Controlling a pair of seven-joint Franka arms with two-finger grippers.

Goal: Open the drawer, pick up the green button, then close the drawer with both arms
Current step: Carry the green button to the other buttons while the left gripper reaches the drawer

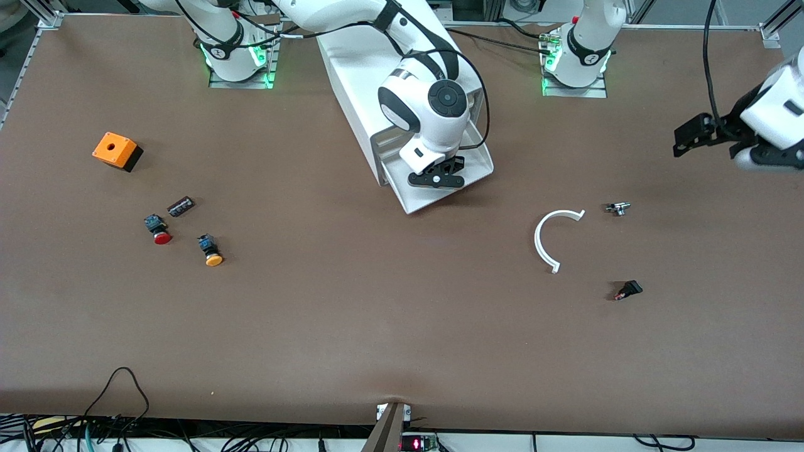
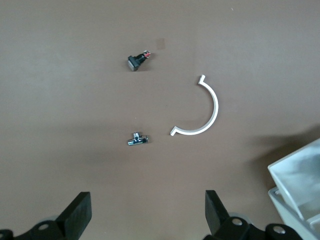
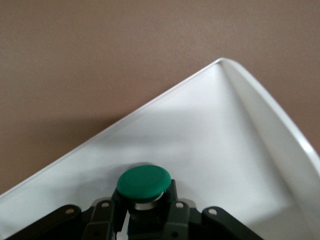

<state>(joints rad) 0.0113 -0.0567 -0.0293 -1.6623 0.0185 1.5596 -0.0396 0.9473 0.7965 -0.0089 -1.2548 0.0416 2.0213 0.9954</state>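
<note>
From the right arm's end of the table: an orange box (image 1: 115,150), a small dark part (image 1: 181,206), one red-capped button (image 1: 158,229) and one orange-capped button (image 1: 210,250) lie on the table (image 1: 352,326). At the middle, the white cabinet's (image 1: 358,75) bottom drawer (image 1: 440,191) stands pulled out, and inside it the one green-capped button (image 3: 143,184) sits clamped between the right gripper's (image 1: 436,176) closed fingers (image 3: 176,210). Toward the left arm's end lie one white curved piece (image 1: 574,215), one metal fitting (image 1: 618,208) and one small black part (image 1: 629,290), while the left gripper (image 1: 700,133) hangs spread wide over bare tabletop, holding nothing.
</note>
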